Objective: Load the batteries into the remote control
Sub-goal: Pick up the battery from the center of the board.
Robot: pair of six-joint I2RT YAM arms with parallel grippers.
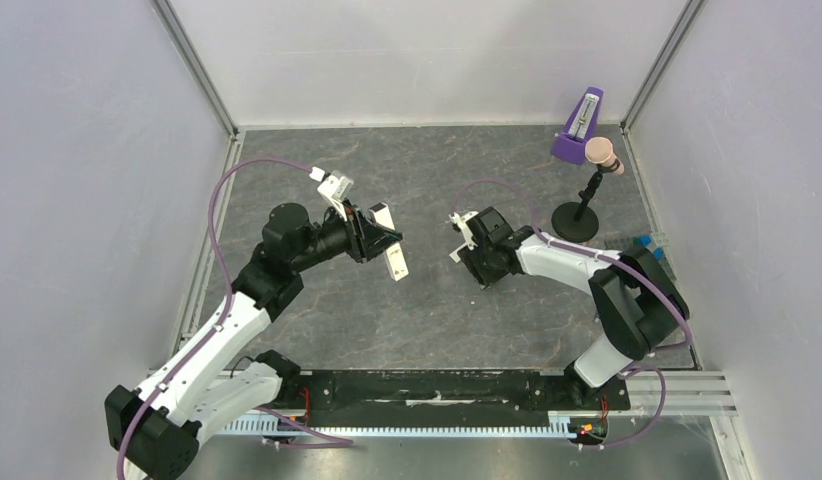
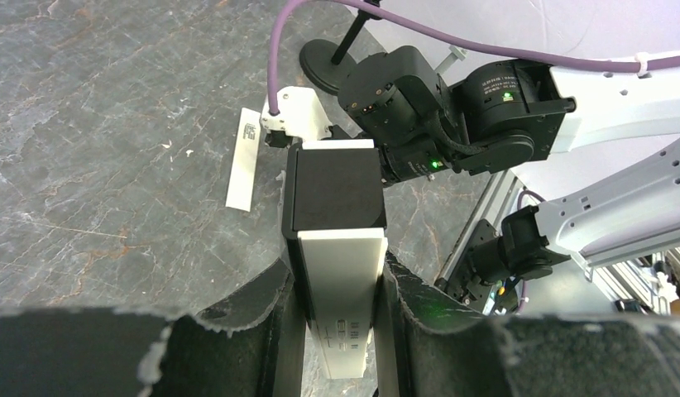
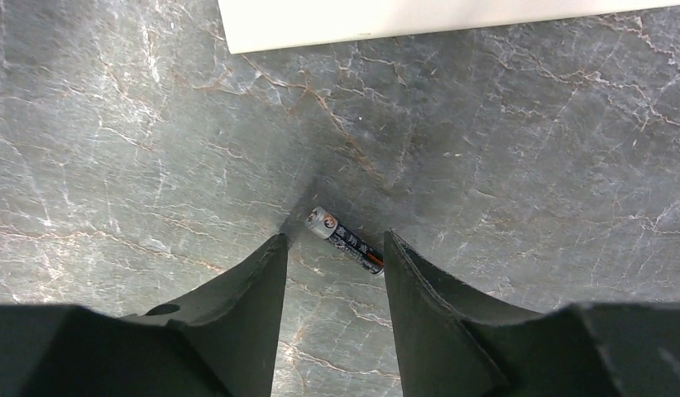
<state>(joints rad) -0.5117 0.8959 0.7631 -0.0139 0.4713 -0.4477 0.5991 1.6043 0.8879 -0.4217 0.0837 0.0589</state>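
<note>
Gripping the remote control (image 1: 395, 258), the left end effector (image 1: 382, 238) is holding the white bar above the desk (image 1: 427, 320) in the overhead view. The right end effector (image 1: 465, 250) is hovering low and well apart from it, and no battery is showing from up here.

From the left wrist, the fingers (image 2: 266, 331) are clamping the remote control across its narrow width, pressing on both long edges. The bar's long axis is running straight ahead out of the grip, with the dark recess (image 2: 337, 194) at the far end facing the camera. Whether a cell is sitting inside cannot be told. The plastic is looking stiff, light and slick. A white cover strip (image 2: 244, 159) is lying flat on the desk, ahead and off to one side.

From the right wrist, the jaws are standing partly apart and empty, straddling one battery (image 3: 347, 241) lying on the desk between the fingertips (image 3: 262, 273). Its axis is slanting across the gap, silver cap pointing ahead. Small, rigid, smooth and likely to roll, it is probably calling for a pinch across mid-barrel.
</note>
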